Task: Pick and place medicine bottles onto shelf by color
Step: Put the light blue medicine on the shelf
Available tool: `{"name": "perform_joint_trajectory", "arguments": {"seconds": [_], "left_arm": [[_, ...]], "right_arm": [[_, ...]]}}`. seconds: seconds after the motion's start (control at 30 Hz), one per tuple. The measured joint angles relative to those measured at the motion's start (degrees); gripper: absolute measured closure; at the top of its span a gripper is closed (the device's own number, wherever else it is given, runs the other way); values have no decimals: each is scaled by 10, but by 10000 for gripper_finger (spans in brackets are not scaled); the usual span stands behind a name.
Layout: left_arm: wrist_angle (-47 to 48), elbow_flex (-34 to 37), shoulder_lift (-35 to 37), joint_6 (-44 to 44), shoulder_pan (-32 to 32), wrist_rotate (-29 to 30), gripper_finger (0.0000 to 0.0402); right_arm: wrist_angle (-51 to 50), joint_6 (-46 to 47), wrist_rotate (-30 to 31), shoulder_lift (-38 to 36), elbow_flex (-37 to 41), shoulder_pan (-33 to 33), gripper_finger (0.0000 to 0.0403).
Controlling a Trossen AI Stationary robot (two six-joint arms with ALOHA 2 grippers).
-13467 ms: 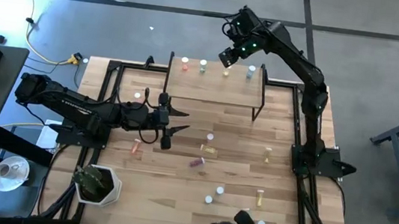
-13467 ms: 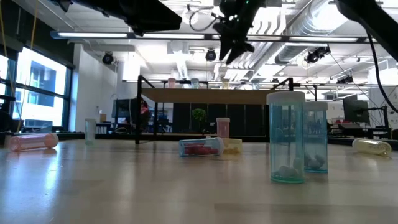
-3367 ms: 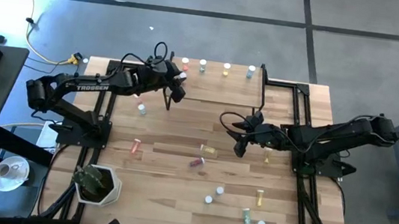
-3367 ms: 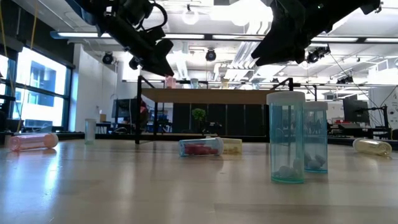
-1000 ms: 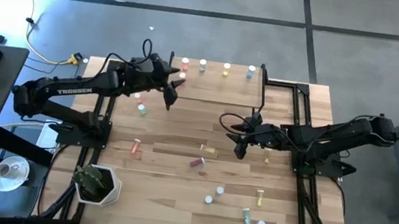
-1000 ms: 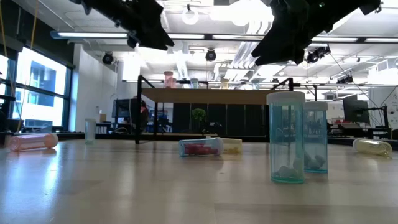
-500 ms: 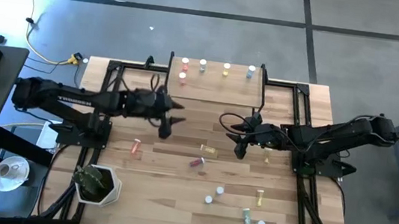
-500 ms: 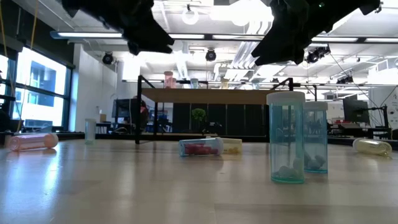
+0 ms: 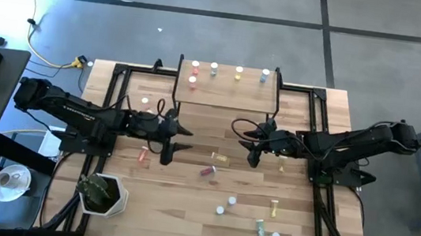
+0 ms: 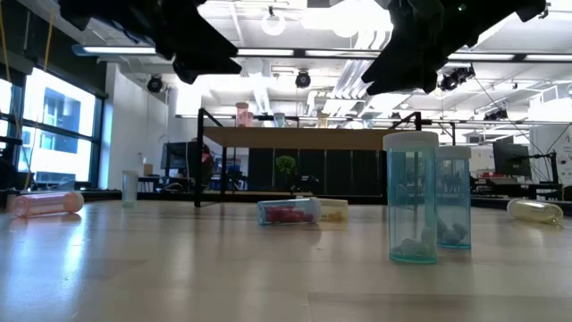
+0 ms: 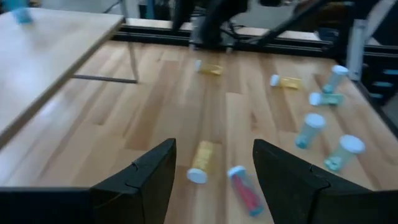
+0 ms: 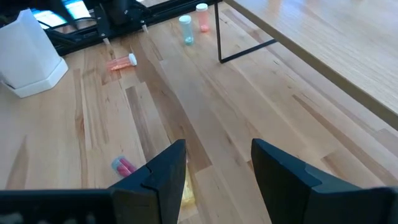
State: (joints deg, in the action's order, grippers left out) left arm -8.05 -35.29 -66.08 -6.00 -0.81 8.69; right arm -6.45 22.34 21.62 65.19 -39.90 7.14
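Five white-capped medicine bottles (image 9: 193, 79) stand on the shelf (image 9: 227, 94); both hands (image 9: 171, 138) gape empty.

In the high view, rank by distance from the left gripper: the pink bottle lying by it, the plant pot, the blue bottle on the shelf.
From the left gripper:
1. Pink bottle, lying just beside it toward the table's front.
2. Plant pot, front left corner.
3. Blue bottle, far right end of the shelf.
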Motion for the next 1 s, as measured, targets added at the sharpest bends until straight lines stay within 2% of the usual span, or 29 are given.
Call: {"name": "perform_joint_trajectory", "arguments": {"seconds": [0.23, 0.37, 0.5, 0.77, 1.0], "left_arm": [[0, 0, 0, 1, 32, 11, 198], [0, 0, 0, -7, 36, 11, 198], [0, 0, 0, -13, 36, 11, 198], [0, 0, 0, -17, 36, 11, 198], [0, 0, 0, -27, 36, 11, 198]], "right_arm": [[-2, 16, -54, 0, 0, -1, 177], [-2, -3, -153, 0, 0, -1, 152], [-11, -21, -224, 0, 0, 7, 148], [-4, -56, -236, 15, 0, 57, 148], [12, 20, -228, 31, 0, 125, 149]]}}
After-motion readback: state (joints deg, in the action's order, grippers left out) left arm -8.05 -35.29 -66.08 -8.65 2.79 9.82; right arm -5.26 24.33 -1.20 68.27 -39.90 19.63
